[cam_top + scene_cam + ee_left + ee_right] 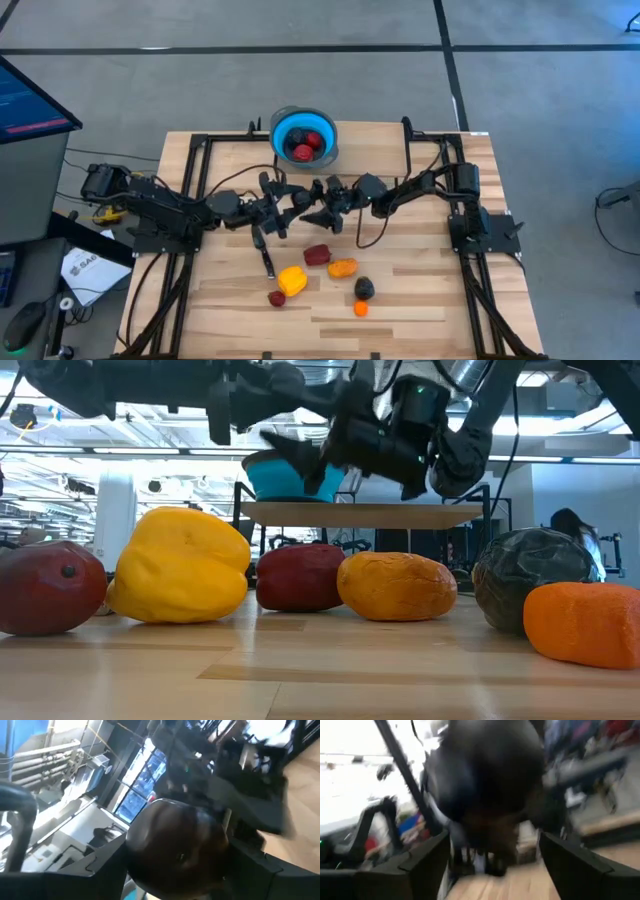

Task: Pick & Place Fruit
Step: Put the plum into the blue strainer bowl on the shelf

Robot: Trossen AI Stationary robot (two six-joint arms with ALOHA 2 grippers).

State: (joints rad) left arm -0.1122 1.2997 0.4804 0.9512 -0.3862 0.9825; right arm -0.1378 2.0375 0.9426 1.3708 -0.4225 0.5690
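Observation:
My left gripper (175, 867) is shut on a dark purple-brown round fruit (175, 840), held above the middle of the table, in front of the blue bowl (303, 138). The bowl has red fruit (303, 151) inside. My right gripper (492, 862) is open and faces the left one (285, 205) closely; a dark blurred mass (485, 790) stands between its spread fingers. On the table near the near edge lie a red fruit (317, 254), an orange one (342, 267), the yellow one (291, 280), a small red one (277, 298), a black one (365, 288) and a small orange one (361, 309). My left gripper pinches the dark round fruit between its two fingers, one on each side of its body (135, 855). The fruit is lifted clear of the table. My right gripper: I cannot tell whether its fingers (427, 865) touch the dark mass between them.
A slim black-handled knife (265, 257) lies on the wood left of the loose fruit. The bowl sits at the table's far edge, between the black frame rails (200, 160). The low view shows the yellow (180, 565), red (300, 575) and orange (397, 587) fruits close up.

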